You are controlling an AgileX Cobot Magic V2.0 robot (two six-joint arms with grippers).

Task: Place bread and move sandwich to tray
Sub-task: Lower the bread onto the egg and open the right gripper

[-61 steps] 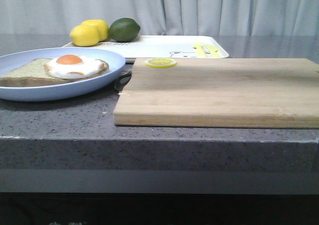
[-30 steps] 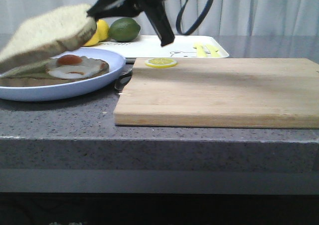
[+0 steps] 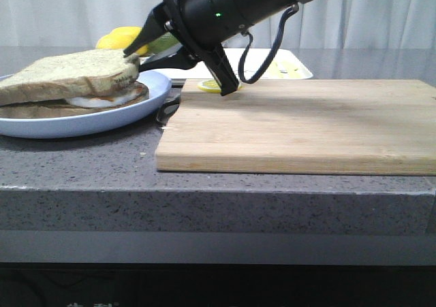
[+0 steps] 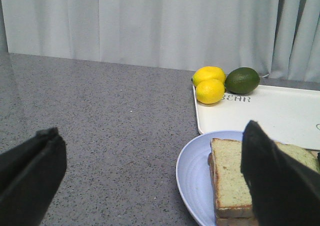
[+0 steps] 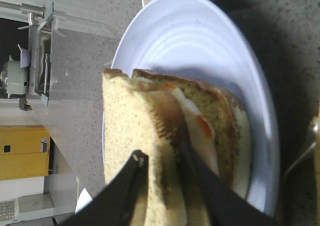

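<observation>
The bread, a thick pale slice with a brown crust, lies on top of the fried egg and the lower slice, so a sandwich sits on the pale blue plate. My right gripper reaches in from the right and is letting go of the bread's near edge, one finger on its top face and the other under it. My left gripper is open over bare counter beside the plate. The white tray lies behind the plate.
Two lemons and a lime sit on the tray's far left corner. A wooden cutting board fills the right half of the counter, with a lemon slice on its far left corner. A metal utensil handle lies between plate and board.
The right arm came into view carrying the bread, held it above the plate, then lowered it onto the egg. The egg is now covered in the front view.
</observation>
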